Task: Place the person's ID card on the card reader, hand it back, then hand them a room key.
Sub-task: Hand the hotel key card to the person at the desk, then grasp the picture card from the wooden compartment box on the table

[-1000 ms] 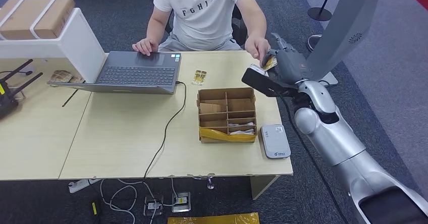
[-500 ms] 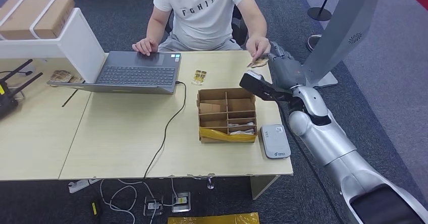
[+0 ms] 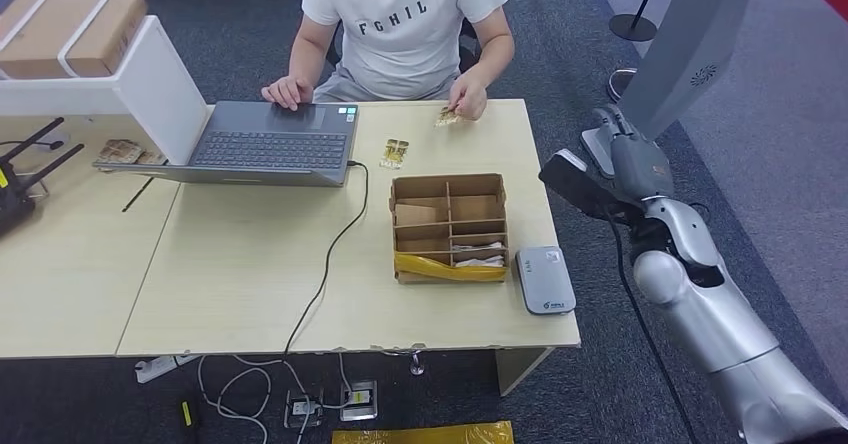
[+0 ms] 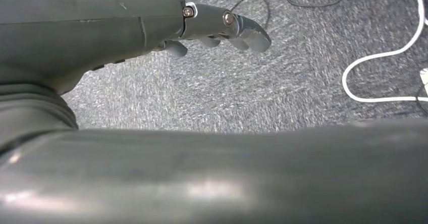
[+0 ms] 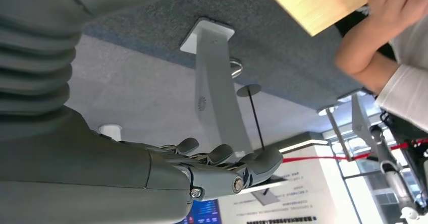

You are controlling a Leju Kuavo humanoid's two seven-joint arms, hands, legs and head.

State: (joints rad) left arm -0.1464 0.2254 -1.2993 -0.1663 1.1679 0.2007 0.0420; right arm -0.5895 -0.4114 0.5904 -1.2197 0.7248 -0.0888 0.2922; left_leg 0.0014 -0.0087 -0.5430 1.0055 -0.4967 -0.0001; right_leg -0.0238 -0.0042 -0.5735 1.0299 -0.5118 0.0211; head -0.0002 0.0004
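1. A second ago the robot's right hand (image 3: 628,159) was up at the far right corner of the table (image 3: 250,264), meeting the person's hand (image 3: 468,99) over a small card (image 3: 447,117). Now the person has that card, pinched just above the tabletop at upper centre of the frame, and the robot's hand has pulled back off the table edge to the right.
2. I'd say a handover has just finished; which card it is I can't read from here.
3. The right hand holds nothing: fingers (image 5: 222,156) loosely extended and slightly curled, forearm raised beside the table at right of the frame.
4. The left hand (image 4: 151,27) hangs over grey carpet, fingers bent, nothing in it.
5. The card reader (image 3: 545,279) lies bare at lower right of the table, just beside the divided cardboard box (image 3: 448,226) at centre right.
6. More small cards (image 3: 396,151) lie by the laptop (image 3: 270,144).
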